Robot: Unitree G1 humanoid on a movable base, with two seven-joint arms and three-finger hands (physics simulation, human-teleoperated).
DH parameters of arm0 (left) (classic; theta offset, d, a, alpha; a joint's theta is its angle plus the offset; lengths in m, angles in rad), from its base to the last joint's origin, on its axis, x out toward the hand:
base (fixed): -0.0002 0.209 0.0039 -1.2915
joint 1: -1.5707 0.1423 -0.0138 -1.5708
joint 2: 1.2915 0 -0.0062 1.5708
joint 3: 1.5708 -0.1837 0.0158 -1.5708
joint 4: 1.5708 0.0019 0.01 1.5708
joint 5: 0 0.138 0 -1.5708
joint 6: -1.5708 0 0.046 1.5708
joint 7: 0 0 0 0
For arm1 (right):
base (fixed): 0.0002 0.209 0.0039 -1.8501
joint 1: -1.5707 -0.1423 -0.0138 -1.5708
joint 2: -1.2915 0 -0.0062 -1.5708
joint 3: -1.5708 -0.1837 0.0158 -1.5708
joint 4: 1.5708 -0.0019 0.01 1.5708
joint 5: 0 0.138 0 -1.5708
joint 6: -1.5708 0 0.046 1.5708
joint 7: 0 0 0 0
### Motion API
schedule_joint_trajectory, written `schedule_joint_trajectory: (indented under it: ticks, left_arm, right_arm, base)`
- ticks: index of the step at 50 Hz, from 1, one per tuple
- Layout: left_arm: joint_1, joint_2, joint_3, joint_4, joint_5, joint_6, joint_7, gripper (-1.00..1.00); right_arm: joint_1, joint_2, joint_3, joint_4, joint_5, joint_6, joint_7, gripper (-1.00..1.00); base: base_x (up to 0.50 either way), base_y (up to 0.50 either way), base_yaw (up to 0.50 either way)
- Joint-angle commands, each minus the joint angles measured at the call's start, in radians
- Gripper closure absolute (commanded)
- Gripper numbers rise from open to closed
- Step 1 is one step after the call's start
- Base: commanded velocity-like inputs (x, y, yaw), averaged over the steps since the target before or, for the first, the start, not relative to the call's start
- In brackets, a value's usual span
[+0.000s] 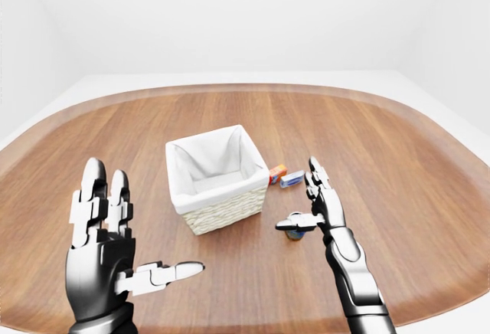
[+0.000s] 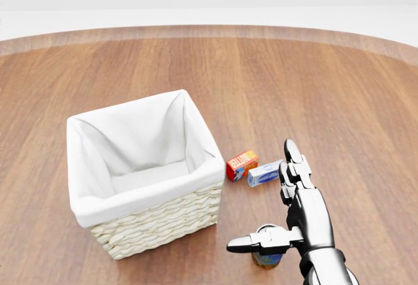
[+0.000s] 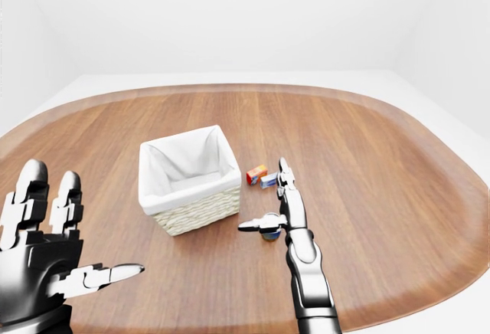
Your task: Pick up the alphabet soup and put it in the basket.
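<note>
The alphabet soup can [image 2: 268, 259] stands upright on the wooden table, near the bottom of the head view and right of the basket. My right hand [image 2: 262, 197] is open above it. The thumb crosses over the can's top and hides part of it, while the fingers [image 2: 292, 157] point straight up the view. I cannot tell whether the thumb touches the can. The wicker basket [image 2: 163, 227] with a white cloth lining has nothing in it. My left hand [image 1: 145, 219] is open at the lower left of the left-eye view, well away from the basket.
A small red-orange box [image 2: 242, 165] and a blue-white box [image 2: 263, 174] lie side by side just right of the basket, above the can. The oval table's edge [image 1: 429, 307] curves round at the right of the left-eye view.
</note>
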Motion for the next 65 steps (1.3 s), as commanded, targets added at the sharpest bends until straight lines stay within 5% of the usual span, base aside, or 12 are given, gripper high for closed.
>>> schedule_joint_trajectory:
  ticks: [1,18,29,65]
  left_arm:
    - [0.040,0.008,-0.031,-0.010,0.013,0.000,0.003,-1.00]
    - [0.042,0.023,-0.037,-0.017,0.006,0.000,0.012,-1.00]
    - [0.053,0.021,-0.050,-0.020,0.010,0.000,0.006,-1.00]
    - [0.084,0.039,-0.073,-0.023,0.000,0.000,0.017,-1.00]
  right_arm:
    - [0.011,0.000,0.001,-0.002,0.001,-0.003,0.003,-1.00]
    - [0.002,0.000,-0.009,0.018,0.013,-0.034,-0.005,-1.00]
    - [-0.043,-0.016,-0.030,0.171,-0.015,-0.114,-0.034,-1.00]
    - [-0.088,-0.041,-0.052,0.377,-0.048,-0.114,-0.047,-1.00]
  base:
    - [0.49,0.00,0.00]
    - [0.17,0.00,0.00]
    - [0.00,0.00,0.00]
    - [0.00,0.00,0.00]
